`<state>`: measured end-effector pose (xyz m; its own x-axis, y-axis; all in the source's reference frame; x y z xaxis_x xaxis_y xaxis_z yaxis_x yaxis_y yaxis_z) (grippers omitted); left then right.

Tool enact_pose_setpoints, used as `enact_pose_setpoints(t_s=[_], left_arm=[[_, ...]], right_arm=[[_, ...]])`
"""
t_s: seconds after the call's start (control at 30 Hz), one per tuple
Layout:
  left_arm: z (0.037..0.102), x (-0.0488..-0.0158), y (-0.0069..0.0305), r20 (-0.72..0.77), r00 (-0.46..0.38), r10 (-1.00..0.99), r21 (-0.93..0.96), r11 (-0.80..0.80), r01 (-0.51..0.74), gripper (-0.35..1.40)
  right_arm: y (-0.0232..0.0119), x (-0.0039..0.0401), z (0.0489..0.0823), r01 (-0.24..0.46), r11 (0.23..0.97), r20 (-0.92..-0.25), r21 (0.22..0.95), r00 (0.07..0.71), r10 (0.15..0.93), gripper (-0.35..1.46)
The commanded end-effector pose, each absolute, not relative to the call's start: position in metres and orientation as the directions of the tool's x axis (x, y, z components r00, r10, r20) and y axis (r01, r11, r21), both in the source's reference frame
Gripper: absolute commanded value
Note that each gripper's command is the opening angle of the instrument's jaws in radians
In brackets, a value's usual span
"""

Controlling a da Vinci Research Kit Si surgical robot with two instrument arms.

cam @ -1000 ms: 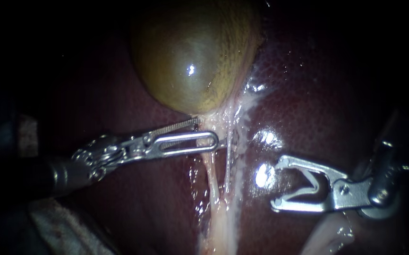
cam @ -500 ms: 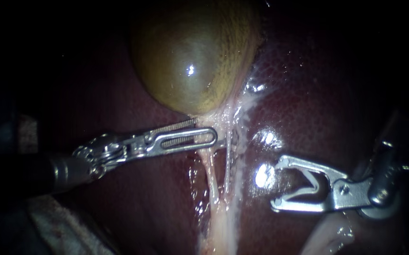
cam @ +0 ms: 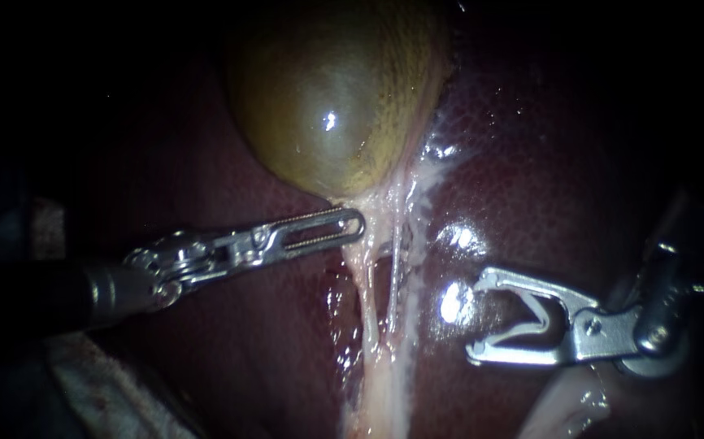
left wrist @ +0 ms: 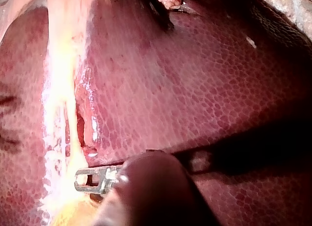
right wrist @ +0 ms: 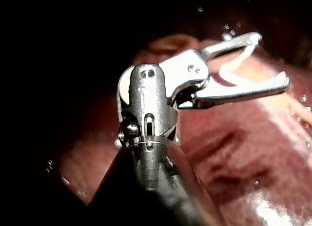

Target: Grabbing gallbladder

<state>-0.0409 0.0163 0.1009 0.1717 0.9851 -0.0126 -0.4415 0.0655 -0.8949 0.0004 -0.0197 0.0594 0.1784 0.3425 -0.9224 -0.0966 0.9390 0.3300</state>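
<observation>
The olive gallbladder [cam: 332, 106] lies on the dark red liver [cam: 531, 162]. Its neck narrows into pale tissue [cam: 368, 207], from which two thin tubes [cam: 364, 301] run down. My left instrument [cam: 358, 221] comes in from the left. Its slotted, toothed jaws are closed onto the pale tissue at the gallbladder's neck. The left wrist view shows the jaw tip [left wrist: 90, 179] against that bright pale strand [left wrist: 61, 89]. My right instrument [cam: 480, 317] hangs to the right of the tubes, clear of the tissue. Its jaws [right wrist: 270, 59] stand wide apart with a pale V-shaped clip [right wrist: 234, 70] seated between them.
Wet highlights glint on the liver [cam: 454, 301] between the two instruments. A pale fold of tissue [cam: 563, 406] lies under the right instrument. Grey cloth [cam: 108, 390] shows at the lower left.
My left instrument's jaws were open around the neck and have come together on it. Its tip has drawn slightly left and up. The right instrument has stayed still.
</observation>
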Motion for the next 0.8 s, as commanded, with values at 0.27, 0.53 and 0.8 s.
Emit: enact_pose_setpoints(t_s=[0.27,0.53,0.8], left_arm=[[0.1007,-0.0408,0.0163,-0.006,0.171,0.985,-0.893,0.072,-0.445,-0.35],[0.1007,-0.0407,0.0162,-0.005,0.169,0.986,-0.892,0.072,-0.447,-0.35],[0.1006,-0.0407,0.0162,0.001,0.171,0.985,-0.891,0.078,-0.448,-0.35]], right_arm=[[-0.0197,0.0004,0.0594,-0.097,0.939,-0.922,0.330,0.178,0.343,0.59],[-0.0198,0.0004,0.0594,-0.096,0.939,-0.922,0.330,0.178,0.343,0.60],[-0.0198,0.0004,0.0594,-0.096,0.939,-0.922,0.330,0.178,0.343,0.60]])
